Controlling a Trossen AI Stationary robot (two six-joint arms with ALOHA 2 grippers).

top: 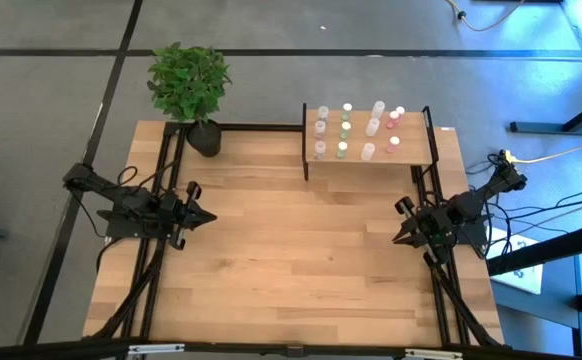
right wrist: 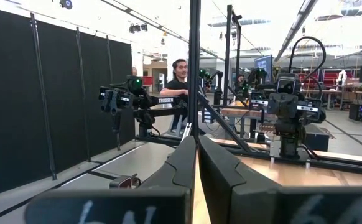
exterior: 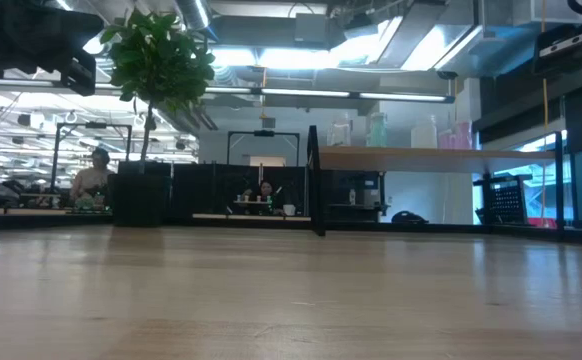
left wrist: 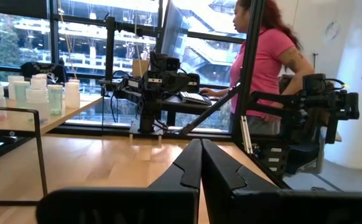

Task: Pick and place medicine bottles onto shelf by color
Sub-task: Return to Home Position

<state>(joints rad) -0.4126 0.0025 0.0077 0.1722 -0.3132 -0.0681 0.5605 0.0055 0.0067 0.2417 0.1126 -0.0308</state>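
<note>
High view gives you the tiny translucent medicine bottles (top: 368,150), capped in white, with clear or white, pale green and pink bodies, all standing on the small light-wood shelf with black corner posts (top: 411,156). That shelf sits at the far edge of the table, right of centre. The bottles stand in four short files by body colour, the pink file at the right end looking less straight than the others, and you will find none down on the table itself. Your right gripper (top: 401,232) hangs over the table near the shelf's right end, in front of it, and its wrist view shows the two dark fingers pressed together on nothing. Your left gripper (top: 203,215) is well apart, over the left side, likewise closed and empty. Around them lies the large light wooden tabletop (top: 291,280), with a leafy green plant in a black pot (top: 189,85) at its far left corner. The sorting looks done, with only the retreat to make. The risk is on the right: if that arm swings wide as it folds away, it could clip the near post, jolt the shelf and topple the light, close-packed bottles.
</note>
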